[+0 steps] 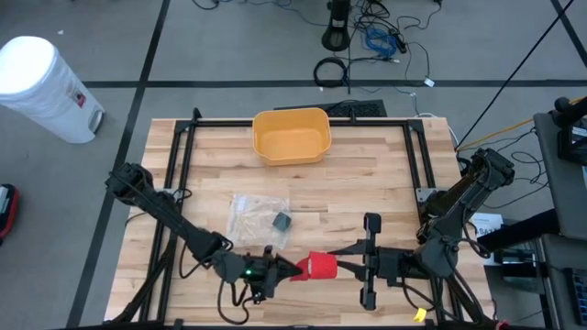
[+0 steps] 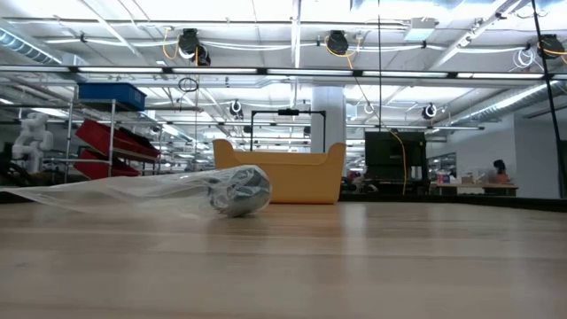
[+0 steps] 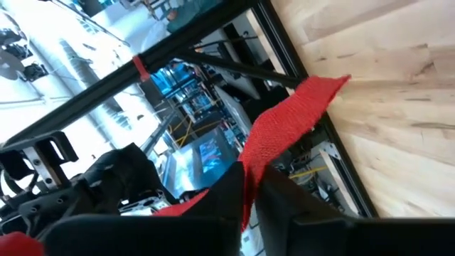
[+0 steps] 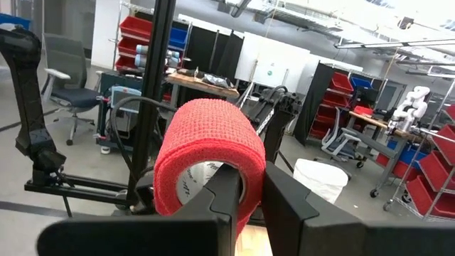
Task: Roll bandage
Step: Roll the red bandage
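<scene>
Bandage roll (image 1: pixel 321 266), red and held in the air over the near edge of the wooden table (image 1: pixel 367 174), is what both my claws meet on, well apart from the yellow bin (image 1: pixel 292 136) at the far side. Going from the big things down: the bin is out of my way, the clear plastic bag (image 1: pixel 252 215) with a small dark item (image 1: pixel 281 221) lies between the bin and the roll, near enough that a swinging arm could drag it. My right gripper (image 4: pixel 245 192) is pinched on the wall of the roll, one finger inside the core; my left gripper (image 3: pixel 249 195) is closed on the loose red tail (image 3: pixel 284 131), which runs slack from the roll. The risks, as I judge them: my pinch on the roll wall is thin, so a hard pull from the left could tear the roll free or crush it oval; the slack could let the wraps loosen; the tail could slip from my left fingertips.
</scene>
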